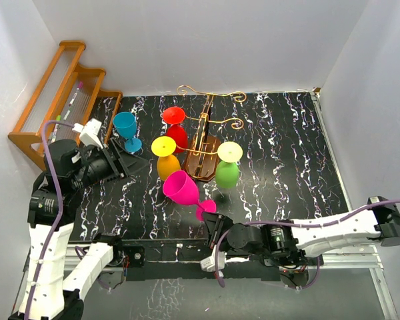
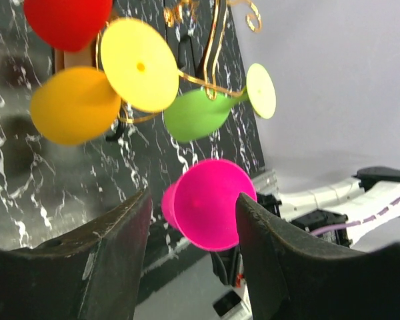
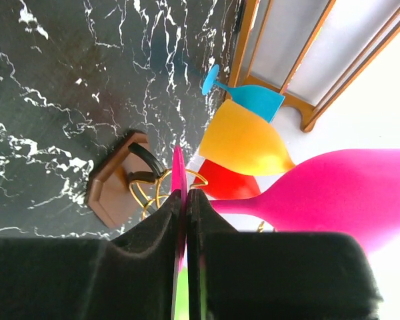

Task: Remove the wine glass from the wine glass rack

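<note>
The wine glass rack [image 1: 203,148] stands mid-table, a dark brown base with gold wire arms. A red glass [image 1: 176,135], an orange glass with a yellow foot [image 1: 167,165] and a green glass [image 1: 227,173] hang on it. My right gripper [image 3: 185,195] is shut on the thin foot [image 3: 179,175] of a pink wine glass [image 1: 182,187]. It holds the glass tilted in front of the rack, clear of the wires. The glass's bowl [image 3: 350,193] fills the right of the right wrist view. My left gripper [image 2: 195,207] is open and empty left of the rack, facing the pink glass [image 2: 210,200].
A blue glass [image 1: 126,128] stands upright on the black marbled table [image 1: 280,147], left of the rack. A large orange-brown stepped shelf [image 1: 53,100] with pens is at the back left. White walls close in on three sides.
</note>
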Controlling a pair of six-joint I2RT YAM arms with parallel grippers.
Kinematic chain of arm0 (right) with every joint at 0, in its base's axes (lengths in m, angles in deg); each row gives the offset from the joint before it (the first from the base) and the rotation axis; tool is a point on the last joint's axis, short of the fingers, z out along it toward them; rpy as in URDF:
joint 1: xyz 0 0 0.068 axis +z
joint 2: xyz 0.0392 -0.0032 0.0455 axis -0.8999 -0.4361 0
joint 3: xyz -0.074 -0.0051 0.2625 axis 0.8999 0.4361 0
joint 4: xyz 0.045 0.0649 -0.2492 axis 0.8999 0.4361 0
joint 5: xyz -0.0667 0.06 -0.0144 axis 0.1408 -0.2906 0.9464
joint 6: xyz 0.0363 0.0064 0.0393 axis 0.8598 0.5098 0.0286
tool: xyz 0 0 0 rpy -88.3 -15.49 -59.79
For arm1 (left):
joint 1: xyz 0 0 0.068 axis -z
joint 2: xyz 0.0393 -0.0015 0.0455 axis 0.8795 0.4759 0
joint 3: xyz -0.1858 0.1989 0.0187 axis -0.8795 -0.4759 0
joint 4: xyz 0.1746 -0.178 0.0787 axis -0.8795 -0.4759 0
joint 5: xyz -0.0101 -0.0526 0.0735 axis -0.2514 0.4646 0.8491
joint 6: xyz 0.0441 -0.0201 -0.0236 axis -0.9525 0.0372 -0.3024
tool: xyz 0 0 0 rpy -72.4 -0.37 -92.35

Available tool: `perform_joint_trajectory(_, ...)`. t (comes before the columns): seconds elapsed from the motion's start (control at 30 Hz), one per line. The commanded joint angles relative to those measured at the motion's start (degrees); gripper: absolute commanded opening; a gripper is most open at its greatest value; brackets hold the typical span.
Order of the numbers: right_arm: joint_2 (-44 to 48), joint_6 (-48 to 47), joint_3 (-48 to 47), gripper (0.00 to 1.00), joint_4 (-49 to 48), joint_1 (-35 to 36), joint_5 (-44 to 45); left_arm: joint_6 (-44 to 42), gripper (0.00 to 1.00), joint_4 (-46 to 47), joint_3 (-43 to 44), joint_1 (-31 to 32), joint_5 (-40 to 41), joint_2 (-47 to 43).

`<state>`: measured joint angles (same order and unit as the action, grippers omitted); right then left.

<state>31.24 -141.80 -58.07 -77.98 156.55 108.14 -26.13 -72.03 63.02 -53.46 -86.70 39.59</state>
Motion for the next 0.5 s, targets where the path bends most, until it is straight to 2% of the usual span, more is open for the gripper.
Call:
perform_joint_trajectory(0.0, -2.3, -7.9, 0.4, 0.08, -9.8, 0.7, 4.6, 0.3, 0.52, -5.9, -2.4, 0.8, -5.2, -1.8)
perform_joint_trajectory(0.23, -7.5, -11.0, 0.3, 0.08, -17.0, 0.7, 4.8, -1.7, 0.51, -10.8, -7.0, 1.2, -7.4, -5.1)
perform_joint_trajectory(0.47, -11.2, -12.5, -1.7, 0.08, -18.7, 1.1, 5.1, -1.5, 0.50, -9.8, -11.9, 1.7, -8.6, -6.6)
